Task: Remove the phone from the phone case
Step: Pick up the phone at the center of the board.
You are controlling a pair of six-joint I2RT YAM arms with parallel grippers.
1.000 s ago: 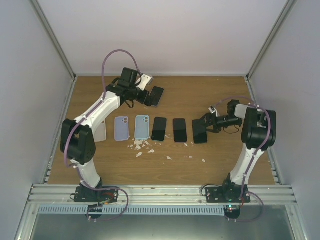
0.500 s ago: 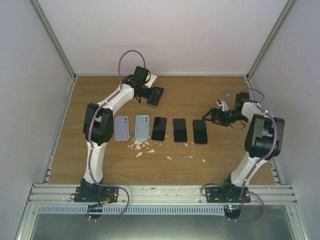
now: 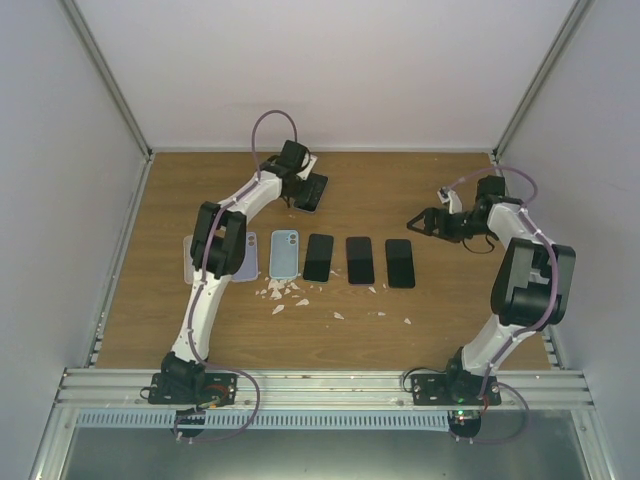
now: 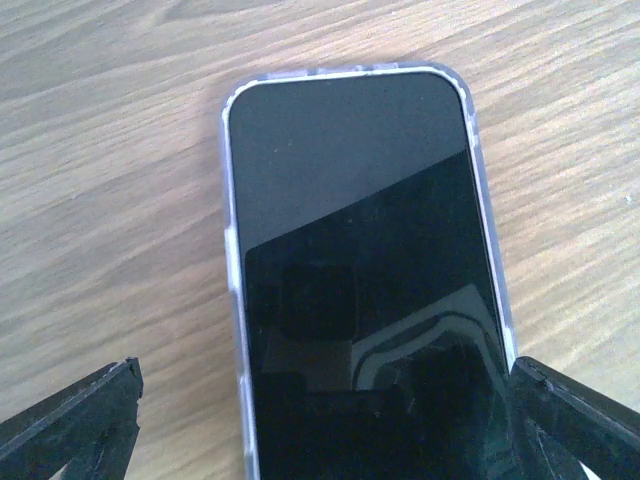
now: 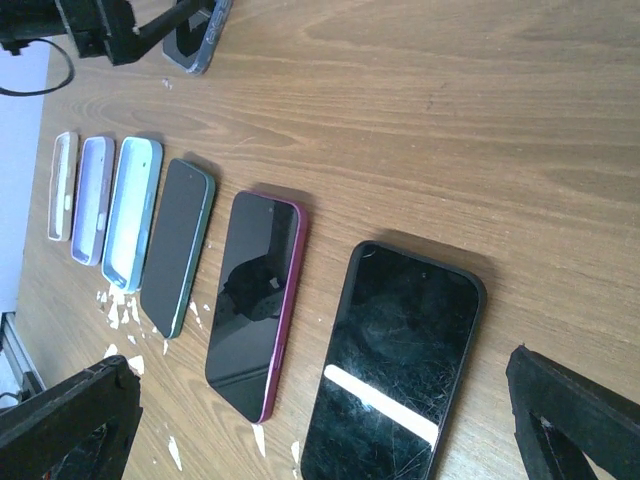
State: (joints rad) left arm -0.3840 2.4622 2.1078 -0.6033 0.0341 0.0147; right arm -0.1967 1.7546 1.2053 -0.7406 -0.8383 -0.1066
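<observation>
**Right arm let go of the last phone; left arm squared up over the cased one**

A second earlier the right end effector (image 3: 416,222) had been down at the right-hand phone (image 3: 400,263), which sat tilted. That phone now lay flat in the row, and the end effector had drawn off toward the bench's (image 3: 450,320) right edge, released and holding nothing. The left arm had swung its elbow in from the left edge and now crossed over the row's left end.

The left end effector (image 4: 322,368) hung over the cased phone (image 4: 350,250) near the far edge, left of the middle. Its fingers were spread wide on either side, gripping nothing. The phone sat screen-up inside its pale phone case (image 4: 228,250).

I counted three bare phones, the other two being the middle one (image 3: 360,260) and the left one (image 3: 318,257). There were three empty cases: light blue (image 5: 130,210), lilac (image 5: 92,195) and white (image 5: 63,185). White scraps (image 3: 285,292) were scattered just nearer than the row.
</observation>
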